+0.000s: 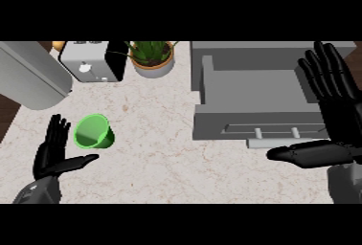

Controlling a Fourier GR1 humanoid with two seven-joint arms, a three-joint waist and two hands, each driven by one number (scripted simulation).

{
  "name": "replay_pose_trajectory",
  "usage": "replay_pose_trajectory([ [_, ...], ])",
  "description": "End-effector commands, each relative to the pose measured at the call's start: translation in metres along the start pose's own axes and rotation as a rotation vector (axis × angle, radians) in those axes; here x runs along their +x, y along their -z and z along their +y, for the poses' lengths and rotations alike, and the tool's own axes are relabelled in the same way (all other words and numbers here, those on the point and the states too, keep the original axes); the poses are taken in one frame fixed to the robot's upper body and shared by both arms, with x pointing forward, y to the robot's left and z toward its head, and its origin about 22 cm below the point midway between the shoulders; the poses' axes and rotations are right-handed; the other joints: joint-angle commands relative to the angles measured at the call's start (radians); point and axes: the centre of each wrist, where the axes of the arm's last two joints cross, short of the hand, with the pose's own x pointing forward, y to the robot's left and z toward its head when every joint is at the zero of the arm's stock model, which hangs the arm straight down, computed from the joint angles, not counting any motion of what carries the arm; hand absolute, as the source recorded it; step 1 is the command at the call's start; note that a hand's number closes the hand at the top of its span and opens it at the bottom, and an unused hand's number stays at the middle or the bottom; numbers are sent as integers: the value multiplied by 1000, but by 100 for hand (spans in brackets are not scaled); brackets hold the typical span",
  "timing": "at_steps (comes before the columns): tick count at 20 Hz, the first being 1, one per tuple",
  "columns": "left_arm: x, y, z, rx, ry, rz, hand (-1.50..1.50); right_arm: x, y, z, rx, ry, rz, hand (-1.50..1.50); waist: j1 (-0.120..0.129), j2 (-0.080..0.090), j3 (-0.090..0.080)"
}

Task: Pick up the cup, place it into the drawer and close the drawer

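A green cup [93, 131] lies tipped on its side on the marble counter [163, 158], mouth toward the upper left. My left hand [52, 154] is open just left of it, fingers straight, thumb pointing toward the cup, not touching it. The grey drawer [254, 100] stands pulled open at the right, its handle [276, 130] on the front panel. My right hand [338, 110] is open and large in view, fingers up over the drawer's right side, thumb stretched left below the drawer front.
A toaster [90, 61] and a potted plant [151, 57] stand at the back. A grey rounded appliance [28, 76] fills the back left corner. The counter's left edge runs near my left hand.
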Motion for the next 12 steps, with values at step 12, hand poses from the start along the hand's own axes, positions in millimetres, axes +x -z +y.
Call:
replay_pose_trajectory([
  [12, -16, 3, -27, -6, -26, -77, -150, 6, 7, -22, 0, -2, 7, -150, -13, 5, -2],
])
